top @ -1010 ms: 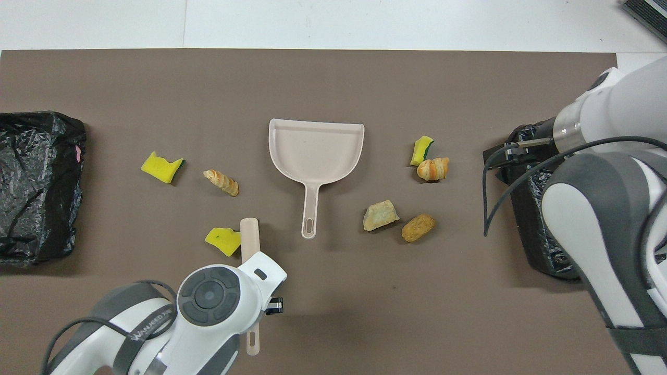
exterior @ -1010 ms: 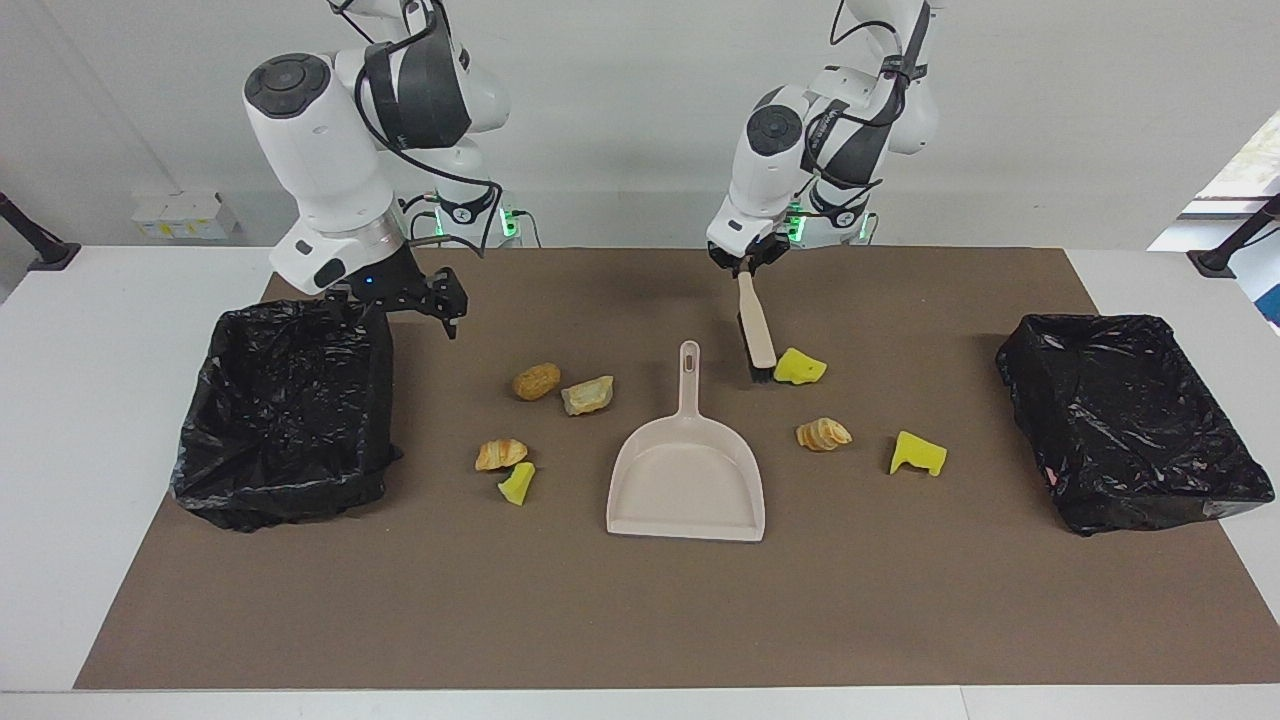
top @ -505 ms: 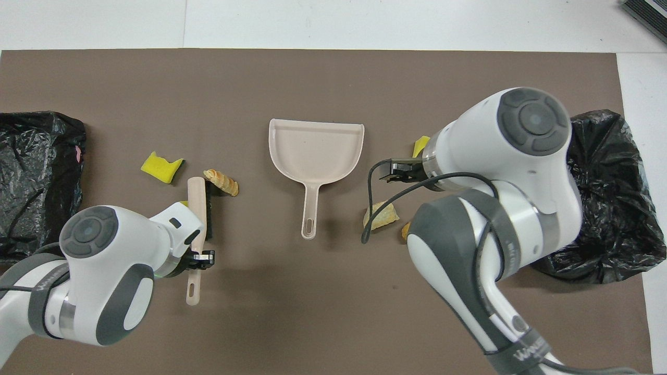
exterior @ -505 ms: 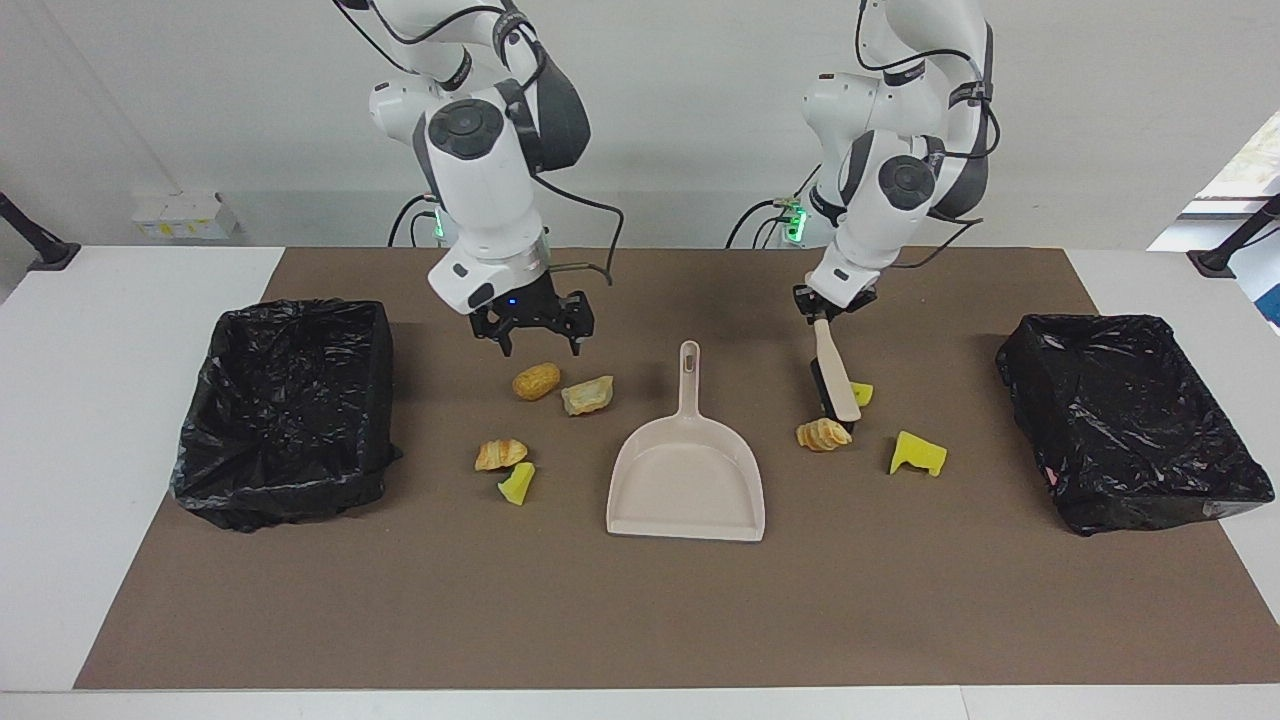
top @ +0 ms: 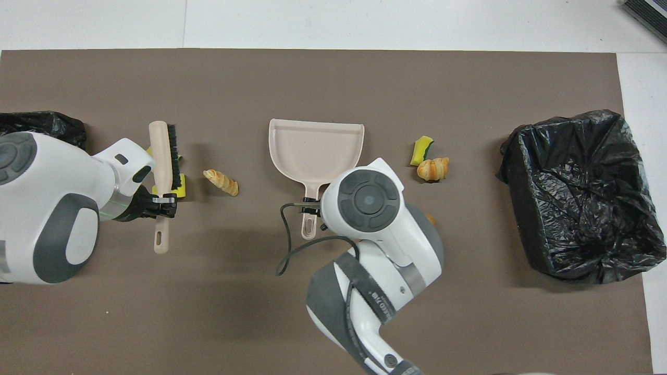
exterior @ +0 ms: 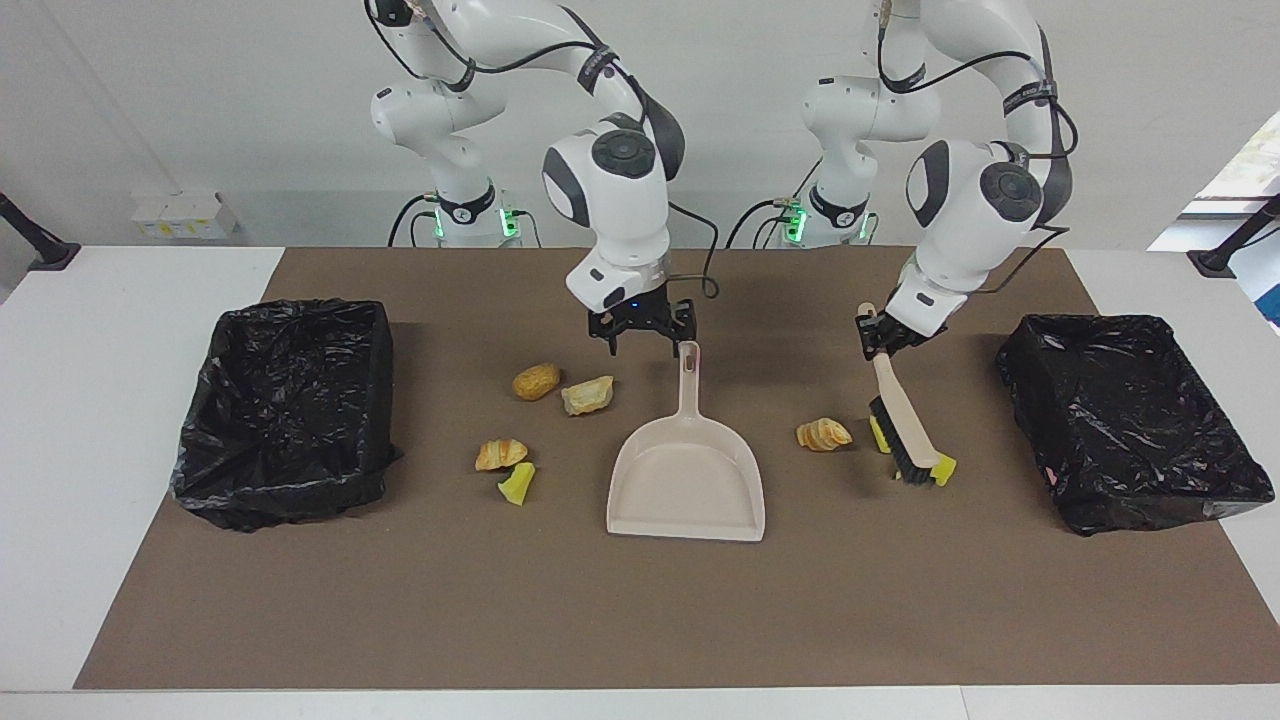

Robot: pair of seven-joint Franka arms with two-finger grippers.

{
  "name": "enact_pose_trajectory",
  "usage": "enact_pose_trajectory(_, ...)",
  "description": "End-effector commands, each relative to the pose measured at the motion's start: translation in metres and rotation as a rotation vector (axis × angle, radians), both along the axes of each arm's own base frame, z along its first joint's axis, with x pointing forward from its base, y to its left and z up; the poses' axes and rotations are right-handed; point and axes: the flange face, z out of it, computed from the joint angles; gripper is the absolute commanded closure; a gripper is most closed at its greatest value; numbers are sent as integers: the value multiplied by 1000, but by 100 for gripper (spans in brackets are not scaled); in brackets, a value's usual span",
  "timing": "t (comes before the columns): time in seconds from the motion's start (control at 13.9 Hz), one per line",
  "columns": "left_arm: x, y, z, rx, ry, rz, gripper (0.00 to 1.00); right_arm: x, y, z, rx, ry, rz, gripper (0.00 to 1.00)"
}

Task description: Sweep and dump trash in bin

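Observation:
My left gripper [exterior: 880,335] is shut on the handle of the beige brush [exterior: 905,425], whose bristles rest among two yellow sponge pieces [exterior: 941,468] of the trash. A tan twisted piece [exterior: 823,434] lies between the brush and the beige dustpan [exterior: 686,485]. My right gripper [exterior: 650,340] hangs open just over the tip of the dustpan handle [exterior: 688,360]. In the overhead view the brush [top: 160,151] covers the sponges. Toward the right arm's end lie a potato lump [exterior: 536,381], a bread chunk [exterior: 587,395], a croissant [exterior: 500,453] and a yellow sponge [exterior: 517,483].
A black-lined bin [exterior: 285,410] stands at the right arm's end of the brown mat and another black-lined bin [exterior: 1130,420] at the left arm's end. Bare mat stretches from the dustpan's mouth to the table edge farthest from the robots.
My left arm swung the brush toward its own end of the table, pushing one yellow sponge up beside the other. My right gripper travelled from over its bin to the dustpan handle.

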Motion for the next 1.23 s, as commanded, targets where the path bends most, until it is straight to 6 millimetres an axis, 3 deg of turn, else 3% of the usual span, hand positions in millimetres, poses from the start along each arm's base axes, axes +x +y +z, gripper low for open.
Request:
enact_pose_trajectory(0.0,9,12,10,11,20,7,100,-7,29,-28,-41,-50,-17,0)
enact_pose_trajectory(0.22,15,39,10,76,-4,2,100,-5,37,-41,-56,-92,19,3)
enact_pose_trajectory(0.36,20,72,8,80,-15,-38,100,-8,39,-50,-76,-92,40,17)
enact_pose_trajectory(0.43,22,93,5,76,-15,-42,100,-8,38,-53,-81,-90,41,23)
enact_pose_trajectory(0.72,32,130,-24,116,-16,-15,100,-10,37,-55,-87,-87,53,32)
enact_pose_trajectory(0.79,29,132,-30,115,-5,-12,100,-11,36,-56,-90,-85,60,42)
enact_pose_trajectory(1.01,21,127,-43,114,30,-21,100,-11,36,-54,-102,-81,91,99)
enact_pose_trajectory(1.15,20,122,-45,115,37,-36,100,-14,38,-52,-133,-81,151,100)
